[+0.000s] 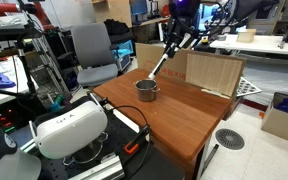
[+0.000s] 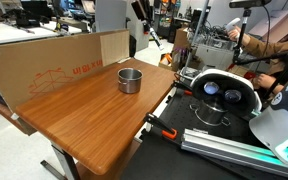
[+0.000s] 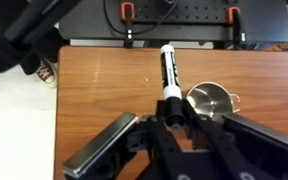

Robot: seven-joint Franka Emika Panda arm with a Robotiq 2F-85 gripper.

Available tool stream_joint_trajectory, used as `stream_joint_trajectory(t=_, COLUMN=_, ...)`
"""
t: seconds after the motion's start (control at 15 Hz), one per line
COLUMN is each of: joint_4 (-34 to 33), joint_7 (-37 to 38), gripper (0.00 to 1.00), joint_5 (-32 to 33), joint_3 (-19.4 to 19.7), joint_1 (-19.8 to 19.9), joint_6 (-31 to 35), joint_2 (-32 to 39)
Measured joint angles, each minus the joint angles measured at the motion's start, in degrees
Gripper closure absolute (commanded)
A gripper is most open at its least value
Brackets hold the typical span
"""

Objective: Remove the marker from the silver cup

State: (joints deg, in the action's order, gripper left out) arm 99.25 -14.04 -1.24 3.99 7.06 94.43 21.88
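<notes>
My gripper [image 1: 177, 40] is shut on the dark cap end of the marker [image 1: 162, 62] and holds it tilted in the air above the table. The marker's white body points down toward the silver cup [image 1: 147, 91] without touching it. In the wrist view the marker [image 3: 168, 70] sticks out from between the fingers [image 3: 171, 108], and the cup [image 3: 212, 100] stands to its right with nothing showing inside. An exterior view shows the cup [image 2: 130, 80] upright on the wooden table [image 2: 74, 125] and the gripper [image 2: 144, 25] high behind it.
A cardboard panel [image 1: 212, 72] stands along the table's back edge and also shows in an exterior view [image 2: 54, 65]. A white VR headset [image 1: 69, 130] [image 2: 219, 90] sits off the table's front edge. An office chair [image 1: 92, 50] stands behind.
</notes>
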Motion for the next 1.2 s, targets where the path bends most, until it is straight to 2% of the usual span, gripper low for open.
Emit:
stream_joint_trajectory(t=0.53, joint_4=-13.0, joint_7=0.0, gripper=0.95, joint_5=0.0, joint_3=0.1, joint_1=1.4, joint_6=-7.2, joint_2=13.4)
stream_joint_trajectory(t=1.2, joint_4=-23.2, joint_7=1.3, gripper=0.95, joint_5=0.0, joint_3=0.2, joint_1=2.2, joint_6=-10.0, joint_2=24.6)
